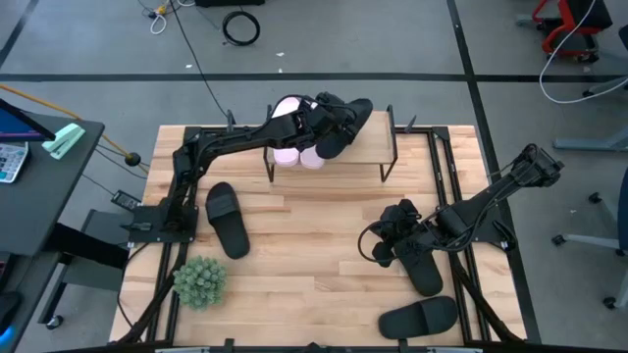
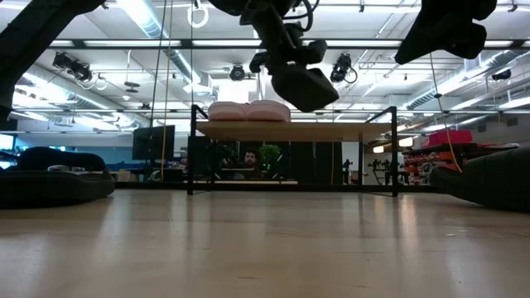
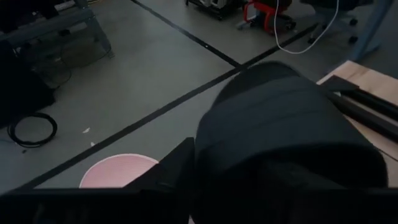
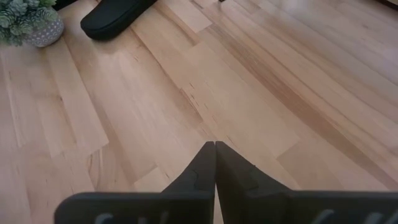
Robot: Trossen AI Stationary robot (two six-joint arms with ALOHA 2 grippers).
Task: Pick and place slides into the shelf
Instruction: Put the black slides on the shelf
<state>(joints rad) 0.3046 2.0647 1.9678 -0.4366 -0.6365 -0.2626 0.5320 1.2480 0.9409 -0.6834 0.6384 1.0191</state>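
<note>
My left gripper (image 1: 324,123) is over the shelf (image 1: 378,147) at the table's far edge, opening on a black slide (image 1: 348,120). The low view shows that slide (image 2: 302,83) hanging in the air above the shelf's wooden top (image 2: 331,130). Two pale pink slides (image 1: 294,155) lie side by side on the left part of that top (image 2: 248,110). My right gripper (image 4: 215,149) is shut on nothing, high over bare wood on the table's right half. A black slide (image 1: 424,270) lies beside it. My left gripper holds the black slide close to its wide strap (image 3: 286,130), with one dark finger (image 3: 177,165) showing beside the slide's edge. The slide's own body hides the place of contact. The slide is lifted clear of the shelf and tilted.
Another black slide (image 1: 226,219) lies on the table's left half, and a third (image 1: 420,316) lies near the near edge on the right. A small potted plant (image 1: 199,281) stands near the near left corner. The shelf top to the right of the pink slides is bare.
</note>
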